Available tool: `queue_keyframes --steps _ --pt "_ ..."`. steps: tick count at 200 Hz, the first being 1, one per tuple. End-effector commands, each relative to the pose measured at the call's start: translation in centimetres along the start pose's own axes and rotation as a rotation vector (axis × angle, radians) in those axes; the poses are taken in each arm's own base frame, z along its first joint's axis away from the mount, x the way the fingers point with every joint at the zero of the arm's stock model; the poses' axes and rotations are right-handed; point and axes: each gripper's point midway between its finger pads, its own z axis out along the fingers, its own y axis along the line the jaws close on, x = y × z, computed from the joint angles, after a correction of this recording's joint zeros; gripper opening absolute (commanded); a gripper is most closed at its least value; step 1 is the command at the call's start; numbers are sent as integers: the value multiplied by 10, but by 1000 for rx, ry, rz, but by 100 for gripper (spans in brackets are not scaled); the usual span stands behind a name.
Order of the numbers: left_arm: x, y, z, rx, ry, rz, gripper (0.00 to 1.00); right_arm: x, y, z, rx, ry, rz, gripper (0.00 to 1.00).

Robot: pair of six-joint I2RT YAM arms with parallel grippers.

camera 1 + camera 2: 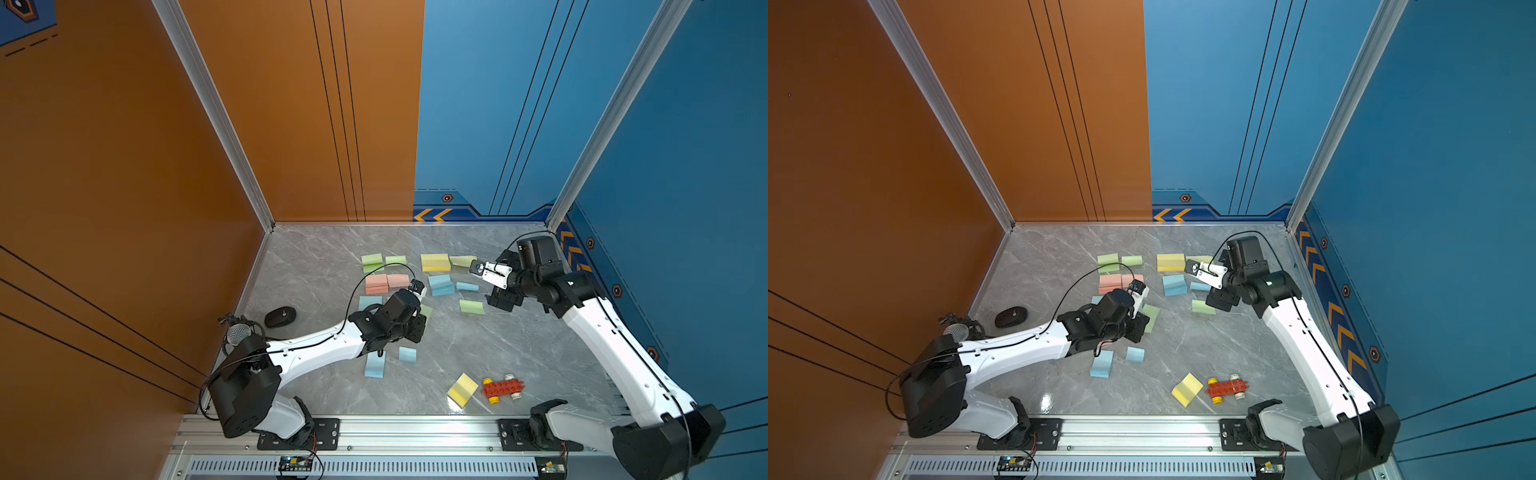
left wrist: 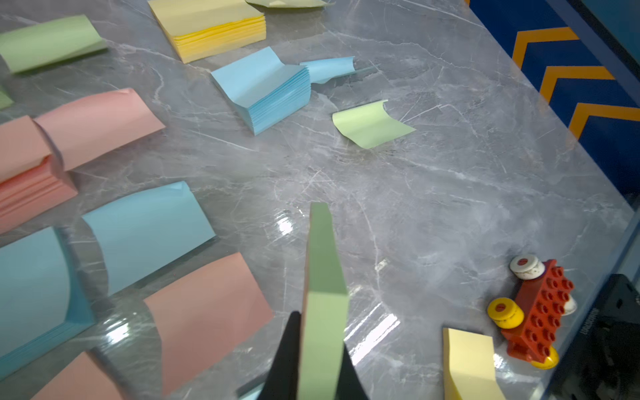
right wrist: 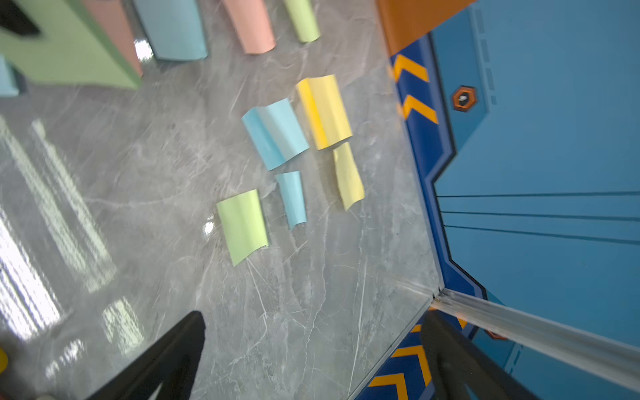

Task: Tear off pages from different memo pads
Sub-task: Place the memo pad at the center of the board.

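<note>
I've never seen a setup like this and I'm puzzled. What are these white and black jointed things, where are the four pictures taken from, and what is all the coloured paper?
Those are two robot arms mounted on a rail, each ending in a two-fingered gripper. Two pictures look down from two overhead cameras; the other two come from cameras on the wrists. On the grey marble-patterned table lie thick pastel memo pads, like the yellow pad, and loose curled pages, like the green page, plus a red toy brick car. The left gripper is shut on a green pad; the right gripper is open and empty.
</note>
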Motion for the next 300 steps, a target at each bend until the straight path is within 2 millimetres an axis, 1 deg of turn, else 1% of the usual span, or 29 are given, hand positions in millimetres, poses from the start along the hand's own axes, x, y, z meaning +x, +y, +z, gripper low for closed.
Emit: queue_keyframes --steps 1,3,6,15,22,29,41,57,81,99,126,147,172,203,217,223,238,252,261,273,284,300 --pt "-4 -25 20 100 57 -99 0 -17 -43 -34 211 -115 449 100" --pt "-13 -30 20 111 44 -102 0 -17 -46 -38 223 -118 484 100" --pt "-15 -31 24 112 48 -110 0 -15 -50 -46 245 -122 548 100" --pt "-14 -31 35 107 69 -134 0 -5 -56 -60 293 -116 735 100" --pt "-12 -31 44 106 87 -158 0 5 -55 -67 310 -117 879 100" --pt "-11 -31 53 109 107 -181 0 14 -50 -71 303 -126 1005 100" --pt "-7 -35 69 125 146 -211 0 23 -34 -71 254 -157 1183 100" --pt "-5 -37 85 132 174 -244 0 26 -11 -69 173 -190 1306 100" --pt "-9 -31 99 91 161 -269 0 36 14 -70 139 -219 1420 100" --pt "-11 -20 108 60 156 -300 0 49 28 -67 149 -229 1484 100" --pt "-14 3 119 -7 139 -337 0 71 49 -53 171 -184 1589 100" --pt "-16 18 126 -45 129 -374 0 93 63 -41 214 -102 1662 100" --pt "-17 20 135 -43 136 -396 0 106 74 -30 228 -21 1672 100" --pt "-17 19 143 -51 134 -405 0 110 83 -17 215 -8 1683 100" --pt "-15 19 147 -53 139 -405 9 113 89 -12 227 16 1665 100" --pt "-14 19 148 -56 141 -404 14 115 92 -10 237 36 1648 100" --pt "-13 25 143 -91 124 -396 34 115 100 -8 239 75 1573 100" --pt "-18 30 132 -120 91 -375 54 112 106 -7 252 109 1502 100" --pt "-21 33 124 -135 75 -360 63 112 111 -6 266 135 1468 100" --pt "-28 37 110 -153 50 -338 70 112 118 -4 273 163 1445 100" --pt "-31 41 97 -172 31 -315 74 107 128 0 241 188 1435 100" --pt "-39 45 71 -193 -12 -287 75 99 142 8 184 219 1408 100"
